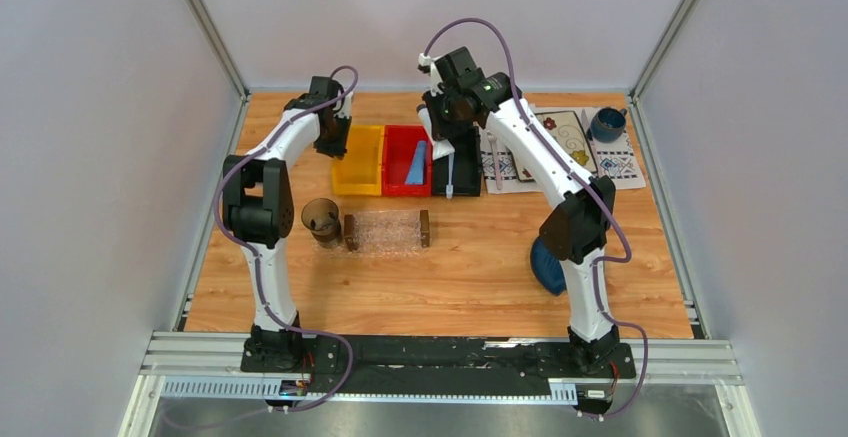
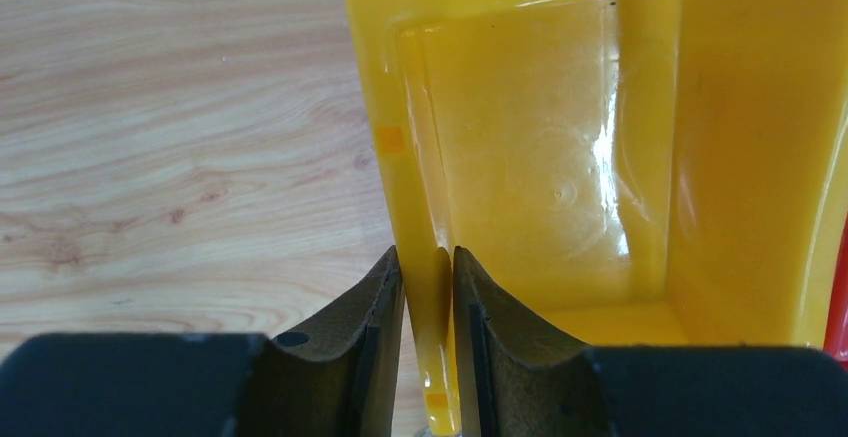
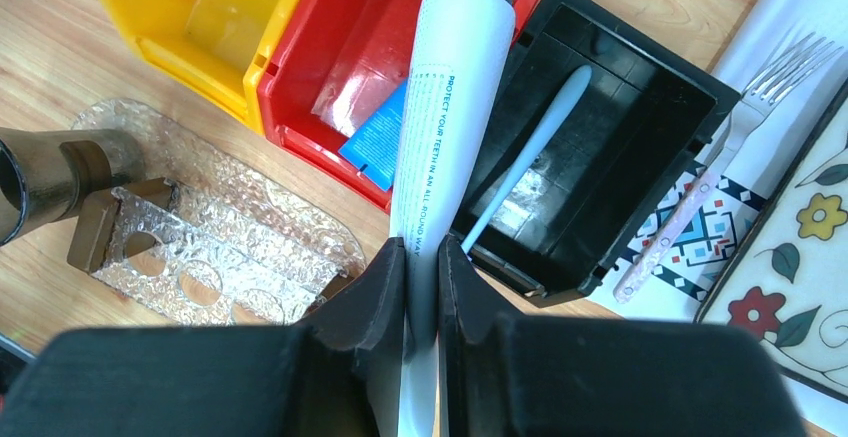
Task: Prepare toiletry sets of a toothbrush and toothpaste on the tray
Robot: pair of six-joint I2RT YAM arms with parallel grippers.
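The left wrist view shows the left fingers part open around the left wall of the yellow bin, one finger inside and one outside. From above, that is hidden under the wrist. The right fingers grip the white toothpaste tube by its flat end, dark cap pointing away, over the seam between the red bin and the black bin. The right wrist view shows the toothbrush, lying slantwise in the black bin. The blue toothpaste tube lies in the red bin in both views. All three bins stand in a row near the far edge of the bench. The tray lies nearer mid-bench, with a brown cup just beside its left end. Bare wood runs from the tray to the near edge and rightward toward the right arm. A fork lies beside the floral plate near the far right corner.
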